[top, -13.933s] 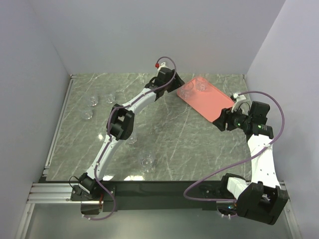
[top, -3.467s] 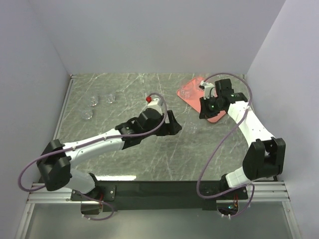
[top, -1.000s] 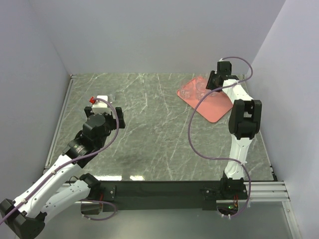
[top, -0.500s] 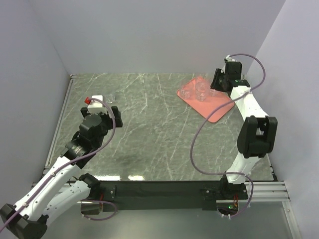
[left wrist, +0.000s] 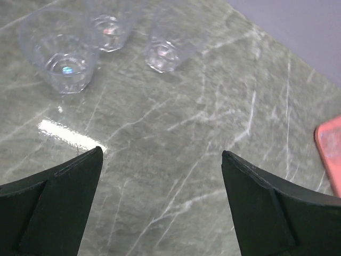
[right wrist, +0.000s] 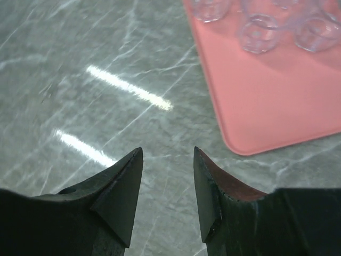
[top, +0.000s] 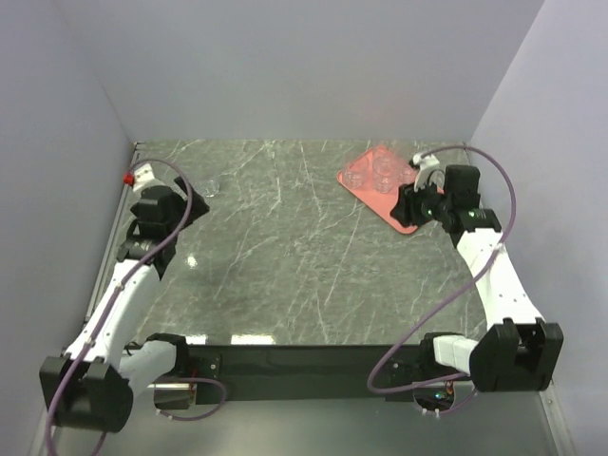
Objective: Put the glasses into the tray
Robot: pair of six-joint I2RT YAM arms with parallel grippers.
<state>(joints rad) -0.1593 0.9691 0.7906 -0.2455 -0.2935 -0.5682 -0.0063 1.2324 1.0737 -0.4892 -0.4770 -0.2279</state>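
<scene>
Green marbled counter (top: 304,247), plain pale walls. Left gripper (left wrist: 161,160) at the far-left side, fingers wide apart, nothing between them. Three glasses (left wrist: 61,50) upright on the counter just ahead of it, close together, clear of the fingers. Tray (right wrist: 277,101) far right, salmon pink, lying at an angle. More glasses (right wrist: 258,32) upright at its far end, at least three. Right gripper (right wrist: 168,152) just beside the tray's near corner, fingers partly apart, holding nothing.
</scene>
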